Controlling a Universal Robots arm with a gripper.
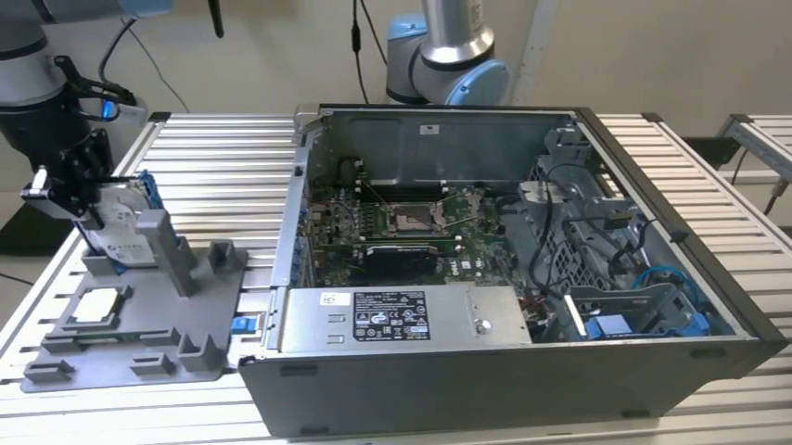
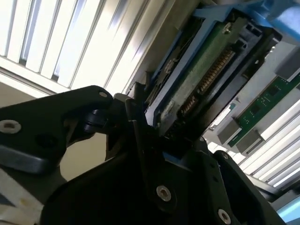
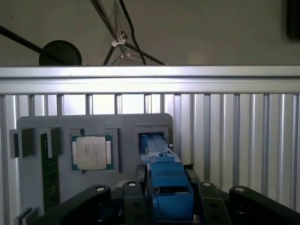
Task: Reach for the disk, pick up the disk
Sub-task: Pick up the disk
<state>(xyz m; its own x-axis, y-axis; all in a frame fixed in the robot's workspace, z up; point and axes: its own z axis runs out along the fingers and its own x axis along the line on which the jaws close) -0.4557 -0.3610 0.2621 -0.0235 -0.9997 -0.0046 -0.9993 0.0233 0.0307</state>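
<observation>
Slatted table (image 1: 210, 158) is crowded at left by a grey fixture (image 1: 148, 324), computer case (image 1: 520, 260) alongside. The disk (image 1: 124, 243) is clamped upright by the gripper (image 1: 89, 215).

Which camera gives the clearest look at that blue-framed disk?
The exterior view: the disk stands upright on the grey fixture, label and blue bracket visible. The second wrist view shows its green circuit-board side; the first wrist view, its blue edge.
</observation>
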